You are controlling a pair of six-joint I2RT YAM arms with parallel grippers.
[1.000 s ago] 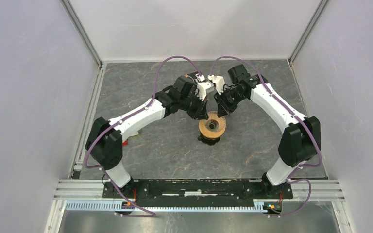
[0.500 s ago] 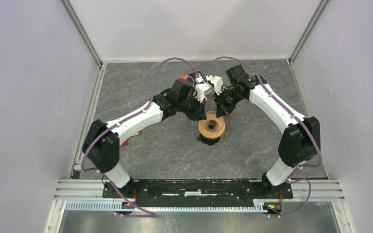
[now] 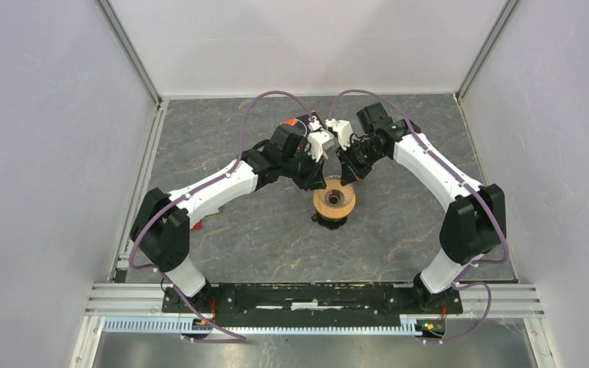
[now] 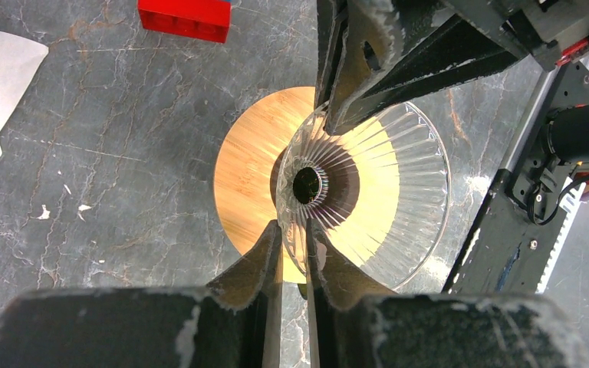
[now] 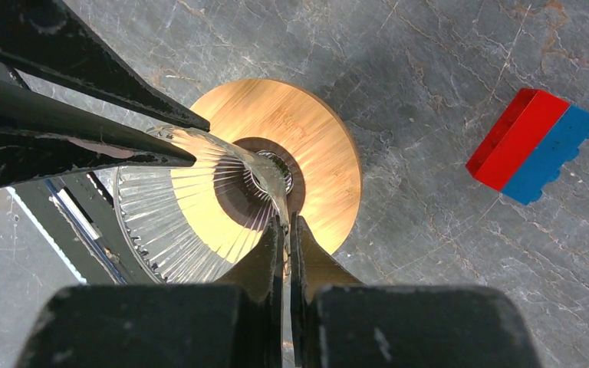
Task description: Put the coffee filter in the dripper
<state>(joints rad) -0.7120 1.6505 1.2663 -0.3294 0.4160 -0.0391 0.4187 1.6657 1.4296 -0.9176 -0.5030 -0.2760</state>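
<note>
Where the two arms meet over mid-table, the dripper [image 3: 334, 201] sits between them: a clear ribbed funnel over a round wood disc, with a dark hole at its centre. In the top view it stands on the grey table [image 3: 276, 238].

The left gripper [image 4: 293, 230] has its fingers drawn nearly together, and the funnel's thin rim passes between the tips, so it is clamped on the dripper's near edge. The right gripper [image 5: 285, 224] is pinched the same way on the opposite side of the rim, with only a sliver of gap holding glass. Each wrist view shows the other arm's fingers meeting the far rim.

The filter [image 4: 4, 77], a flat piece of white paper, lies on the table at the left edge of the left wrist view. It is partly cut off there and lies well apart from the dripper. Nothing is inside the funnel.

A red-and-blue block [image 5: 533, 146] lies on the table near the dripper, not touching it.
</note>
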